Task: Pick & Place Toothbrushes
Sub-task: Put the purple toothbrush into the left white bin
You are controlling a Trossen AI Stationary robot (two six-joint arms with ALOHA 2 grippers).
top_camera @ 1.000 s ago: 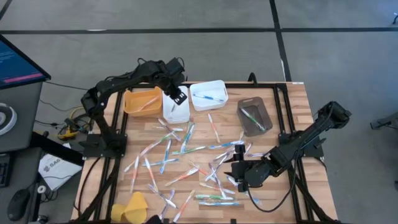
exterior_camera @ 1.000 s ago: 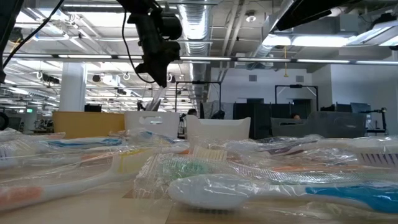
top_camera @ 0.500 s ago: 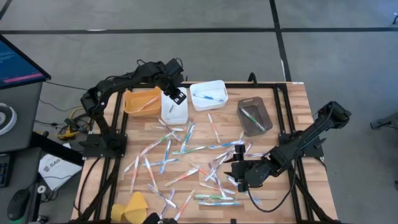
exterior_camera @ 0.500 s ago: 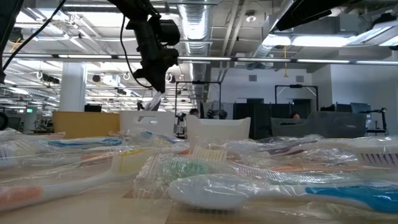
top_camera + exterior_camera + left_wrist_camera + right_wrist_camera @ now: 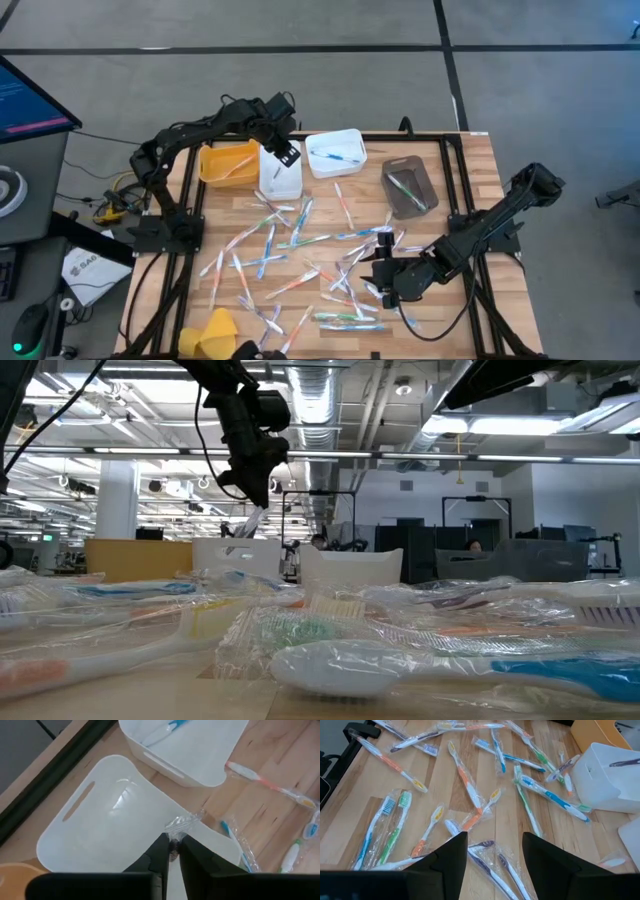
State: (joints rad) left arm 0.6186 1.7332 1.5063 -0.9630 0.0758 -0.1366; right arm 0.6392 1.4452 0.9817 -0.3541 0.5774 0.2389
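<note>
Several wrapped toothbrushes (image 5: 300, 262) lie scattered flat on the wooden table. My left gripper (image 5: 171, 852) hangs over the narrow white bin (image 5: 100, 830) and is shut on one wrapped toothbrush (image 5: 248, 523). My right gripper (image 5: 492, 865) hovers open above the pile near the table's right side (image 5: 383, 272). Nothing is between its fingers. A second white bin (image 5: 335, 153) holds a blue toothbrush, and a brown bin (image 5: 408, 187) holds a green one. My left gripper pinches the toothbrush between its two fingers at one end, where its crinkled clear wrapper (image 5: 181, 824) sticks out past the fingertips. The fingers come from above, pointing steeply down. The toothbrush hangs slanting below them (image 5: 250, 520), its lower end at the white bin's rim; whether it touches there I cannot tell.
An orange bin (image 5: 228, 162) stands left of the narrow white bin. A yellow cloth-like lump (image 5: 210, 333) sits at the near left corner. Black frame rails (image 5: 455, 190) run along the table's sides.
</note>
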